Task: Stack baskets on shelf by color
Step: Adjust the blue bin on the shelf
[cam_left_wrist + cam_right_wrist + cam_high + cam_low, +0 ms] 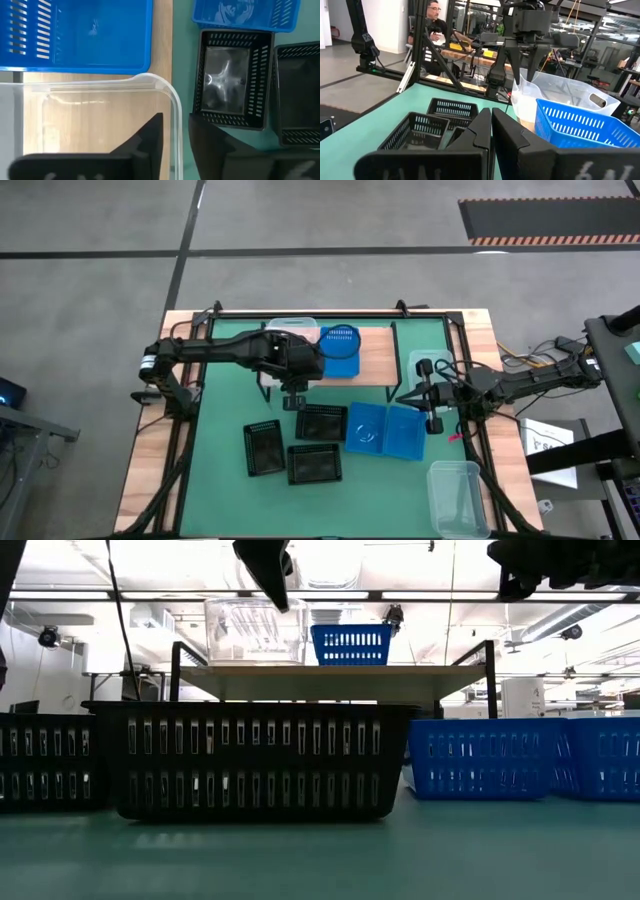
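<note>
A clear tub stands on the wood-grain shelf beside a blue perforated basket. My left gripper points down, open. One finger stands inside and one outside the tub's near wall, close to the corner by the blue basket, and neither touches it. My right gripper is shut and empty, hovering right of the shelf. Three black mesh baskets and two blue ones rest on the green table.
Another clear tub lies on the table right of the shelf, close to my right gripper. A further one sits at the table's near right corner. Black frame rails run along the table's sides. A person sits beyond the table.
</note>
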`<state>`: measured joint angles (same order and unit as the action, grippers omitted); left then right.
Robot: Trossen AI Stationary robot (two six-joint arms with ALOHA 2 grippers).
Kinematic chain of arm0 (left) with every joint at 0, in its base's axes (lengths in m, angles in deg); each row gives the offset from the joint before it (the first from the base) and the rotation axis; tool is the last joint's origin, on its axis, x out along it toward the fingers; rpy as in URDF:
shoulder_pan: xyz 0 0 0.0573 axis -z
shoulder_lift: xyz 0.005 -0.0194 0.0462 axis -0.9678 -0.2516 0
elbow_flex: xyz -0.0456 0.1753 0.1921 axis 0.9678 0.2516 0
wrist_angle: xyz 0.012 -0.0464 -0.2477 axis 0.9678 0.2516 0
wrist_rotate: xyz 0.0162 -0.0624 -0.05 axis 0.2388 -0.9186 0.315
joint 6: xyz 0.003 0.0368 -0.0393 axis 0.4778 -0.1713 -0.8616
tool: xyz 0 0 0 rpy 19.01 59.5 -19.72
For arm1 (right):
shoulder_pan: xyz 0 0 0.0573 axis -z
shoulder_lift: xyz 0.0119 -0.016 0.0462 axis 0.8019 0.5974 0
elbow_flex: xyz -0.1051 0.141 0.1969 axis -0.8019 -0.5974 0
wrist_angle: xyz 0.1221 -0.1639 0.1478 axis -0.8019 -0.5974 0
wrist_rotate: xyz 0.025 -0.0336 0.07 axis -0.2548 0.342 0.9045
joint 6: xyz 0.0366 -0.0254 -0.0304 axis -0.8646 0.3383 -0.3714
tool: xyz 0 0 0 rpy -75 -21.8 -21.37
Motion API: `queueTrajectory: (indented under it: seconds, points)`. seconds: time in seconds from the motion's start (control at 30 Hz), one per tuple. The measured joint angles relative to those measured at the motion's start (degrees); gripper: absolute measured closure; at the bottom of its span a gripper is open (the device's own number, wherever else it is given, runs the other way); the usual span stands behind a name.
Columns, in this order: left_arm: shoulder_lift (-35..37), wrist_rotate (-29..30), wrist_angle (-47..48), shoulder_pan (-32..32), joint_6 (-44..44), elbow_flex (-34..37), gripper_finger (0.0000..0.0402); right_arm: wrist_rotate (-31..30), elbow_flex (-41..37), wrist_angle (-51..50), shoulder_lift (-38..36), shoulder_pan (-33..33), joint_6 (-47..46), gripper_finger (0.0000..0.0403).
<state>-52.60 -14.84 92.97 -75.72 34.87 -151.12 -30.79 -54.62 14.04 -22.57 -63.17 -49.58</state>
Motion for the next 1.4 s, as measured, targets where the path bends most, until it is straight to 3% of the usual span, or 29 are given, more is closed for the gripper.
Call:
queueTrajectory:
  seconds: [0.23,0.37,0.57,0.83,1.03,1.13,1.23,1.4]
  points:
    - [2.7,0.0,0.4,1.7,-1.7,-0.6,0.03,0.0,0.0,0.0,0.0,0.0,0.0,0.0394]
    - [5.9,1.2,-5.8,5.3,-3.8,0.7,0.0299,0.0,0.0,-0.1,0.0,0.0,0.0,0.0394]
    - [11.4,11.5,-24.5,16.6,0.1,9.4,0.0299,-0.1,0.0,-0.2,0.0,0.0,-2.6,0.0394]
    - [18.2,19.0,-55.4,28.2,9.8,30.7,0.0299,-2.5,1.2,-0.4,2.6,0.0,-8.2,0.0394]
    - [24.2,25.9,-70.5,30.4,14.8,44.2,0.0299,-9.3,6.6,-0.2,11.5,0.0,-9.5,0.0394]
    - [27.4,26.7,-75.0,30.4,14.9,50.1,0.0299,-17.2,10.9,-1.4,17.5,0.2,-12.0,0.0394]
    - [31.5,27.6,-76.7,30.3,16.6,54.5,0.0299,-23.0,17.5,-8.9,22.7,1.6,-14.3,0.0394]
    - [39.2,28.5,-78.1,30.3,17.8,57.7,0.0299,-24.2,31.8,-29.4,30.4,7.2,-19.4,0.0394]
